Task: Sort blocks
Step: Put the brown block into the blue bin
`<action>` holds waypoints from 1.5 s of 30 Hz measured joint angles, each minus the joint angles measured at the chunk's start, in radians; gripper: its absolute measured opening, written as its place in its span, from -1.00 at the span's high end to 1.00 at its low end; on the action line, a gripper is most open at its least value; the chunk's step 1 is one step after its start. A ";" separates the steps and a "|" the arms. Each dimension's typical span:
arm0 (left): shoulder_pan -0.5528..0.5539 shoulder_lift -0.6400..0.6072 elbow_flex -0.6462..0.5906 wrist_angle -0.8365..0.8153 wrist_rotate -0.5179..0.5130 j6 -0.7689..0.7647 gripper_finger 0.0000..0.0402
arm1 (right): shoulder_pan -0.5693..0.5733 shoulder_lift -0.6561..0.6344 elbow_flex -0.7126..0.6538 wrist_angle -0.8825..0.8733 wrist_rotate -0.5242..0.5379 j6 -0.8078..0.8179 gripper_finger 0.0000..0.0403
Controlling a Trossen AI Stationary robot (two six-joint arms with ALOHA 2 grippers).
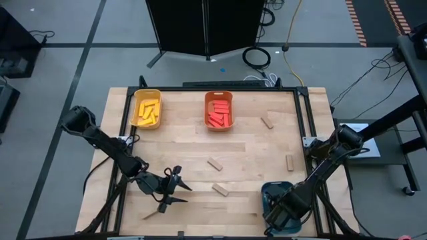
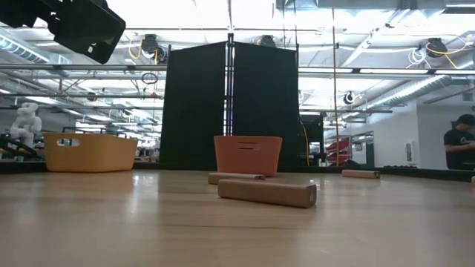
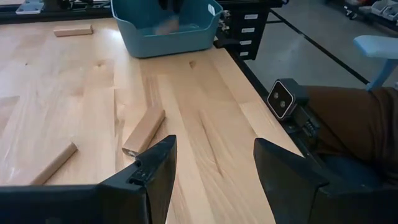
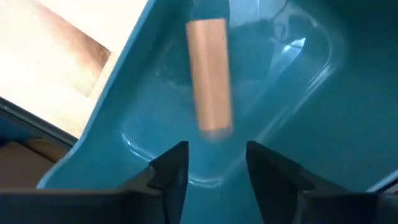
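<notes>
Taking the table as a clock face in the high view, the right gripper (image 1: 283,212) hangs over the teal bin (image 1: 270,195) at about five o'clock; its wrist view shows the fingers (image 4: 171,168) apart and holding nothing, a tan block (image 4: 210,74), blurred, lying clear of them inside the bin's teal wall (image 4: 118,87); from above the arm covers most of that bin, so the block cannot be seen there. The left gripper (image 1: 175,189) sits near seven o'clock, fingers spread and empty, well above bare wood; its wrist view shows two tan blocks (image 3: 144,129) just ahead of the fingers, the nearer-edge one (image 3: 55,163) cut partly by the finger. Three more tan blocks lie loose: one (image 1: 215,164) toward seven, one (image 1: 267,122) toward two, one (image 1: 289,162) toward three. The yellow bin (image 1: 147,108) at eleven holds yellow blocks; the orange bin (image 1: 219,110) at twelve holds red ones; the low view shows only those bins' walls, never their contents, and, of the grippers, only part of the left one.
</notes>
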 joint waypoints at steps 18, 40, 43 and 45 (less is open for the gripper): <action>0.001 0.000 0.000 -0.006 -0.004 0.027 -0.05 | -0.073 -0.091 0.000 0.056 0.105 -0.146 0.14; 0.001 0.000 0.000 -0.065 -0.012 0.025 -0.05 | -0.391 0.211 0.002 0.725 0.457 -0.882 0.14; 0.001 0.000 0.000 -0.065 -0.012 0.024 -0.05 | -0.382 0.249 0.001 0.767 0.472 -0.881 0.14; 0.001 0.000 0.000 -0.063 -0.012 0.024 -0.05 | -0.375 0.263 0.001 0.776 0.477 -0.873 0.14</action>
